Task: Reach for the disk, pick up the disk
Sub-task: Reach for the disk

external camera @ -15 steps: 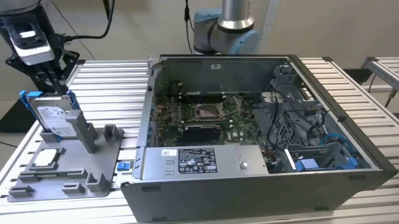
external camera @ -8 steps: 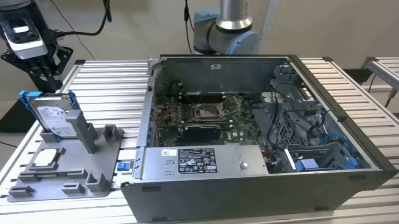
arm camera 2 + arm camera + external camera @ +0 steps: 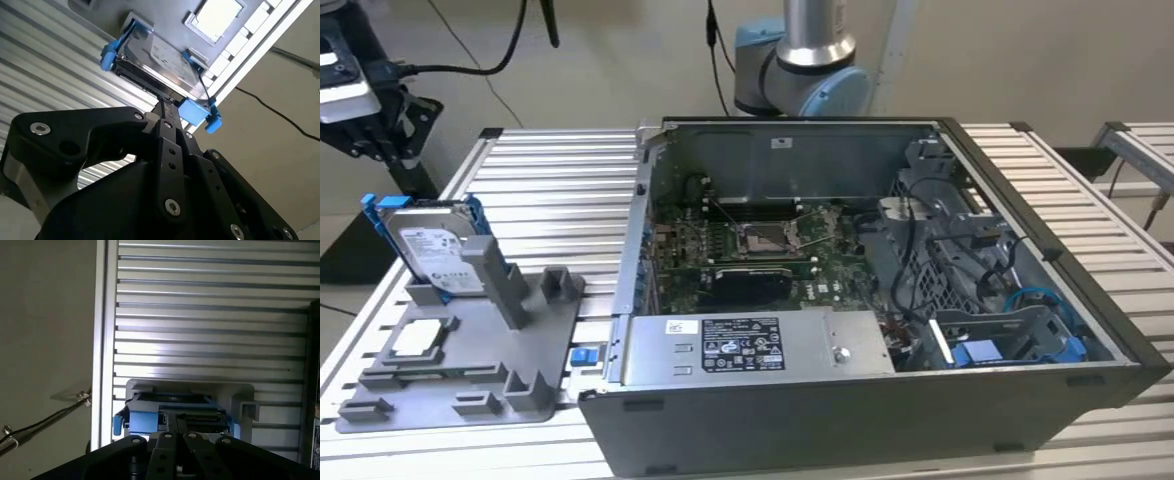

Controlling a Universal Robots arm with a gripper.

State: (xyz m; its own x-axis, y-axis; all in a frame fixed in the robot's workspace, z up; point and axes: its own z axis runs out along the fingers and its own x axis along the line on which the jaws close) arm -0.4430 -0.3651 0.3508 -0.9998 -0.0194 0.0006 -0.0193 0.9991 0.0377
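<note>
The disk (image 3: 434,245) stands on edge in a grey fixture (image 3: 480,385) at the exterior view's left, silver with a white label and a blue carrier frame. My black gripper (image 3: 374,125) hangs above and behind it, apart from it, holding nothing. In the second wrist view the gripper (image 3: 166,107) looks shut, its tip pointing at the disk's (image 3: 160,55) edge close to a blue corner. In the first wrist view the gripper (image 3: 176,421) sits just short of the disk's (image 3: 172,407) narrow edge.
A small square silver chip (image 3: 420,340) lies on the fixture in front of the disk. An open computer case (image 3: 1067,300) with a silver power-supply box (image 3: 747,345) stands to the exterior view's right. The ribbed metal table's edge (image 3: 102,340) runs close beside the disk.
</note>
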